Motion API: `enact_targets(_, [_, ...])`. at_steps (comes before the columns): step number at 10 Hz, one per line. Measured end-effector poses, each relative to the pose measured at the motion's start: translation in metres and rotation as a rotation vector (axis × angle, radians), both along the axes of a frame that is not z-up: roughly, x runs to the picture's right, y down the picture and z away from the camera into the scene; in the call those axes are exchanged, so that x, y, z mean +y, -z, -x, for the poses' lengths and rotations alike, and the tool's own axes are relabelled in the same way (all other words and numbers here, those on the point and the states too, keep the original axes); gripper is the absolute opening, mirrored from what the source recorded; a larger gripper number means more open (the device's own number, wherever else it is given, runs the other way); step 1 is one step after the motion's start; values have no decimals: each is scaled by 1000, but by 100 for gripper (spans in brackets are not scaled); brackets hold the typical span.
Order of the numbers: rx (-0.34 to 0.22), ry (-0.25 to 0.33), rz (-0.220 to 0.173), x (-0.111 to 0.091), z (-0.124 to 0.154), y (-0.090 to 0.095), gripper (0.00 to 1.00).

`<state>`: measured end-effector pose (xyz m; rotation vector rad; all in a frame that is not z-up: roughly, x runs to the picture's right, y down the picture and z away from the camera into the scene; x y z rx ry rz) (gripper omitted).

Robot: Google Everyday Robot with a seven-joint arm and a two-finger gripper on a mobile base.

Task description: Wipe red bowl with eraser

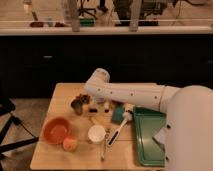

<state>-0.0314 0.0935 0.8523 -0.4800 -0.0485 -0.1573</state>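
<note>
One white cup [96,133] stands on one wooden table [60,95]. Left of the cup are one red bowl [56,130] and one small orange ball [70,144]. Behind the cup are one grey metal cup [78,106], one dark eraser [93,109] and one gripper [99,106]. Right of the cup are one white-handled brush [118,132], one teal block [118,114] and one green tray [146,142].

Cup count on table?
2: white cup at front centre; dark metal cup behind the red bowl, beside the end effector low over the table. The arm may hide more.
</note>
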Motion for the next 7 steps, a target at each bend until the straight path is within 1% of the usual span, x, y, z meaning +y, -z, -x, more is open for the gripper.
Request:
enact_targets(3, [12, -30, 17, 8, 2, -20, 80])
enact_targets(5, [17, -44, 27, 11, 4, -29, 80])
enact_targets(7, [18, -51, 31, 11, 4, -30, 80])
